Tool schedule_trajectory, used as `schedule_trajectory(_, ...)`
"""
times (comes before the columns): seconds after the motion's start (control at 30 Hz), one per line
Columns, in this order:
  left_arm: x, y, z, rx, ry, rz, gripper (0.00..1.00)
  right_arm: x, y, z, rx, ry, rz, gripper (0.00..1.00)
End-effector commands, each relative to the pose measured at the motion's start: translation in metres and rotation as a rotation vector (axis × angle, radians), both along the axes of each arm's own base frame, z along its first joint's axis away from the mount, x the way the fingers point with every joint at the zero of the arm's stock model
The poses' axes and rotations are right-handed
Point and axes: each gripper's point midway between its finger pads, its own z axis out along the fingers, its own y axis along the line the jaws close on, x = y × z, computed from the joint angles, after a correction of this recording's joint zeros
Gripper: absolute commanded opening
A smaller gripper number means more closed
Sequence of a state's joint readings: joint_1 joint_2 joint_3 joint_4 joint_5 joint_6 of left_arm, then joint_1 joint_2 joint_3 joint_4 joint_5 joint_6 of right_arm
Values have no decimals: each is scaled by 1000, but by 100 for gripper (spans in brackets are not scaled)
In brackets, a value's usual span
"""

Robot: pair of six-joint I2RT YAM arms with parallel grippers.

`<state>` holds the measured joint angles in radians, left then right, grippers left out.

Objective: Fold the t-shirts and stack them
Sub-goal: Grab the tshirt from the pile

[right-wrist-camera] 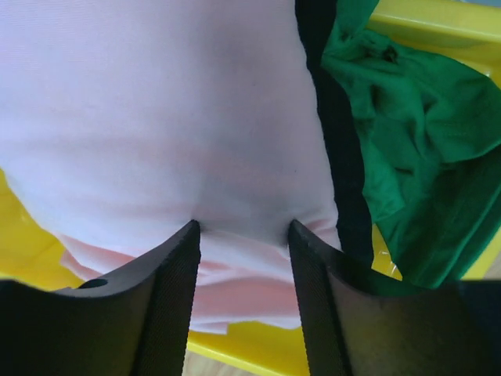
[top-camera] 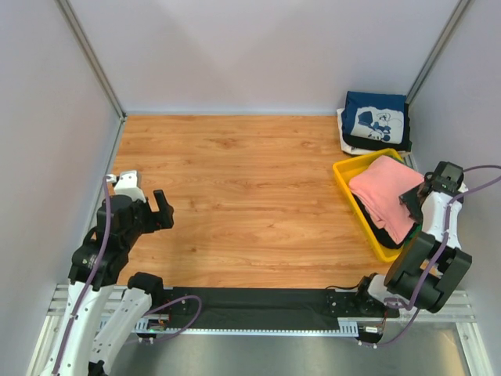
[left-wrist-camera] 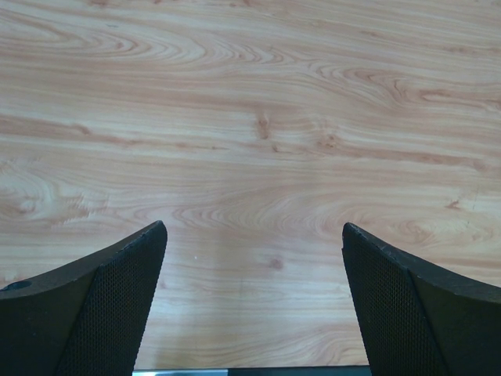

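Observation:
The salmon-pink t-shirt (top-camera: pixel 383 196) lies folded on top of other shirts in the yellow bin (top-camera: pixel 348 176) at the right. My right gripper (top-camera: pixel 412 205) is at its near right edge. In the right wrist view the gripper (right-wrist-camera: pixel 243 227) is narrowed on a bunch of the pink cloth (right-wrist-camera: pixel 156 117), which puckers at both tips. A black shirt (right-wrist-camera: pixel 333 117) and a green shirt (right-wrist-camera: pixel 415 117) lie beside it in the bin (right-wrist-camera: pixel 438 23). A navy t-shirt with a white print (top-camera: pixel 376 117) lies folded on a white one (top-camera: pixel 344 129) at the back right. My left gripper (top-camera: pixel 160 210) is open and empty over bare wood (left-wrist-camera: pixel 254 231).
The wooden tabletop (top-camera: pixel 235 188) is walled by grey panels on the left, back and right. The bin stands close to the right wall. A black strip and a metal rail run along the near edge by the arm bases.

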<state>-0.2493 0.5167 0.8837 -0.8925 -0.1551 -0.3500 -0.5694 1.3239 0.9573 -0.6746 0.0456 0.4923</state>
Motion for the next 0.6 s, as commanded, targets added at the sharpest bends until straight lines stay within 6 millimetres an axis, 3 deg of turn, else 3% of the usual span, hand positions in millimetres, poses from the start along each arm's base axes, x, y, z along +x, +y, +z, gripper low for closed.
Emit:
schedule_trajectory(0.0, 5, -3, 3, -4, -11, -9, 99, 17, -6, 2, -8, -53, 21, 48)
schedule_trajectory(0.13, 5, -2, 4, -4, -17, -4, 99, 17, -7, -4, -7, -44, 23, 23)
schedule_trajectory(0.17, 5, -2, 4, -4, -19, -3, 99, 17, -6, -5, -5, -43, 26, 15)
schedule_trajectory(0.2, 5, -2, 4, -5, -19, -4, 99, 21, 0, -3, 19, -64, 46, 0)
schedule_trajectory(0.27, 5, -3, 4, -6, -17, -7, 99, 24, 6, 1, 33, -86, 65, 0)
schedule_trajectory(0.37, 5, -3, 5, -6, -20, -7, 99, 32, 21, 35, 21, -152, 96, 0)
schedule_trajectory(0.43, 5, -2, 5, -6, -20, -5, 99, 43, 55, 72, 14, -214, 188, 0)
schedule_trajectory(0.47, 5, -2, 4, -7, -18, -5, 99, 57, 67, 112, -21, -289, 233, 0)
schedule_trajectory(0.5, 5, -2, 4, -5, -18, -5, 99, 61, 103, 137, -11, -315, 321, 0)
schedule_trajectory(0.53, 5, -2, 4, -6, -17, -5, 100, 66, 123, 163, -8, -365, 378, 0)
schedule_trajectory(0.57, 5, -2, 4, -5, -17, -5, 99, 75, 144, 223, -30, -498, 449, 0)
